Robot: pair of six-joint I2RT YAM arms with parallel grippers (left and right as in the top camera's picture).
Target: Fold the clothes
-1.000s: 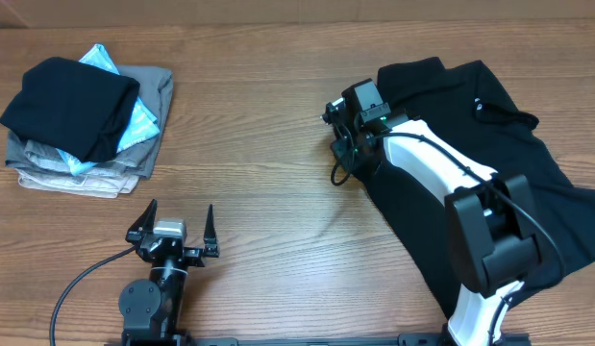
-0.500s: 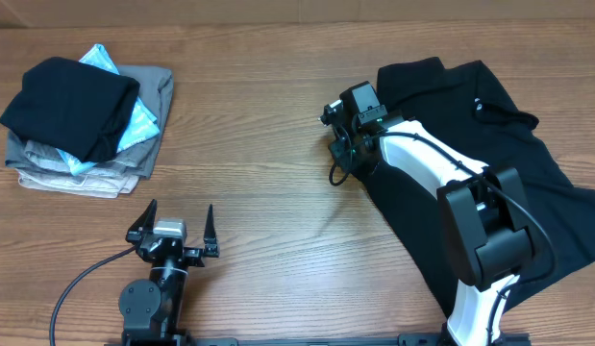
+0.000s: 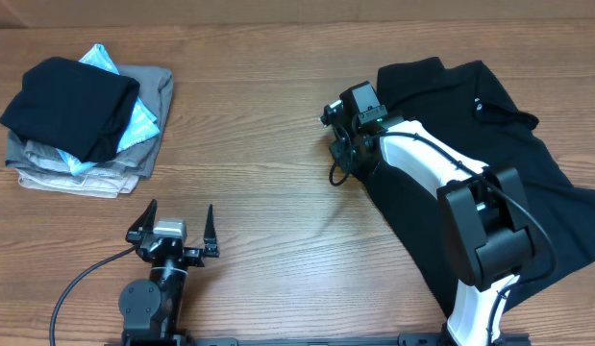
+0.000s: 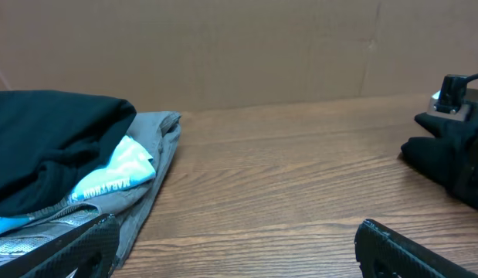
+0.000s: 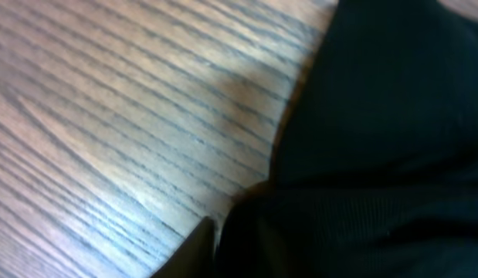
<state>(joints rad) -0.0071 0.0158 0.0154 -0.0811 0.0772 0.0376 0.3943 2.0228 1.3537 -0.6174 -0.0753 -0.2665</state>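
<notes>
The right pincer (image 3: 343, 146) has edged onto the left hem of the black T-shirt (image 3: 537, 173), spread on the desk's (image 3: 278, 192) right side. I cannot tell whether it grips. The left pincer (image 3: 172, 229) stays wide open, so the first fold seems to be only beginning.

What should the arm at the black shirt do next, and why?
Probably close the right gripper on the edge of the black T-shirt. It sits right at that edge, cloth fills the right of its wrist view, and the shirt lies spread out unfolded; a firm grip cannot be made out yet.
</notes>
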